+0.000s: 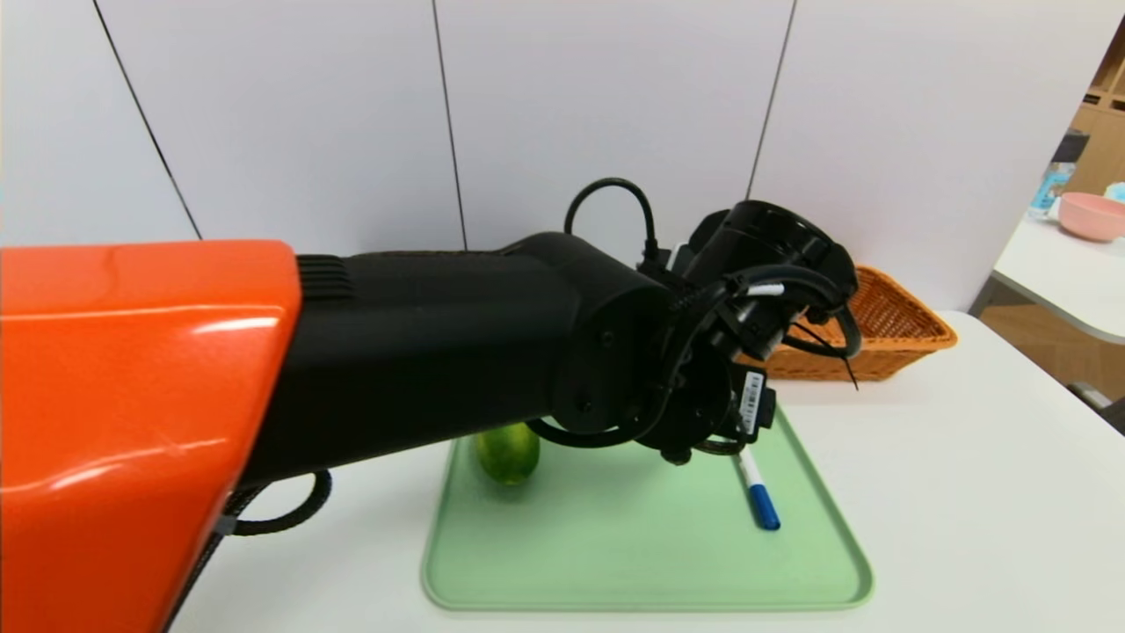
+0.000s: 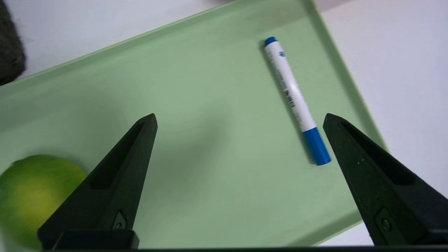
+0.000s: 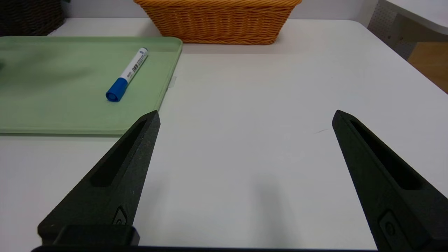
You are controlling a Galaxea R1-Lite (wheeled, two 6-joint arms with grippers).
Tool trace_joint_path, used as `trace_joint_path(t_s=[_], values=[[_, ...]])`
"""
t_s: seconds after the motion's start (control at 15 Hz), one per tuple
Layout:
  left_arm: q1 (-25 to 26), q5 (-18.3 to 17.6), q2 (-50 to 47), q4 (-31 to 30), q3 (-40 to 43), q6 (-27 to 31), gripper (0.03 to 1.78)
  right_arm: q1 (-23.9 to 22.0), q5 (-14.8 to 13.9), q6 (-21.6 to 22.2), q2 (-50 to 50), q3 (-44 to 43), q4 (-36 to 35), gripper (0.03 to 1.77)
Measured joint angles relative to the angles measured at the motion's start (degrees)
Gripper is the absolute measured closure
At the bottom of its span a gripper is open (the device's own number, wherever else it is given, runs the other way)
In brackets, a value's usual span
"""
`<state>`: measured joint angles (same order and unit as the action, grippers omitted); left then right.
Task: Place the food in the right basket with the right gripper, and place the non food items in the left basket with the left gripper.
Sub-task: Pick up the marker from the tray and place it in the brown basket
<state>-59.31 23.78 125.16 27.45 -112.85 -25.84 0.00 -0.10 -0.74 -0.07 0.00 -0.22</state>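
Note:
A white marker with a blue cap [image 2: 295, 99] lies on the right side of the pale green tray [image 2: 210, 87], and the green lime [image 2: 31, 196] rests near the tray's left side. My left gripper [image 2: 239, 117] hangs open over the tray with nothing between its fingers; the marker's cap lies close to one fingertip [image 2: 330, 120]. In the head view my left arm [image 1: 439, 352] reaches across above the lime [image 1: 508, 453] and the marker [image 1: 758, 492]. My right gripper [image 3: 245, 113] stands open and empty, low over bare table to the right of the tray [image 3: 52, 105].
The orange wicker basket [image 1: 888, 325] stands behind the tray at the right. The dark brown basket [image 3: 31, 15] stands behind the tray's left part, hidden by my arm in the head view. A second table with a pink bowl [image 1: 1092, 215] is off to the far right.

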Motion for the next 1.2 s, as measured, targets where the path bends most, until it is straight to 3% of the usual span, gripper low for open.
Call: trace_joint_path(t_s=[0.4, 1.2], values=[[-1.6, -2.3, 6.4, -8.7, -0.2, 0.2, 0.12, 0.0, 0.0, 0.0, 0.0, 0.0, 0.0, 0.10], [-2.1, -2.1, 11.6, -11.1, -0.3, 6.9, 0.12, 0.0, 0.0, 0.0, 0.0, 0.0, 0.0, 0.10]])
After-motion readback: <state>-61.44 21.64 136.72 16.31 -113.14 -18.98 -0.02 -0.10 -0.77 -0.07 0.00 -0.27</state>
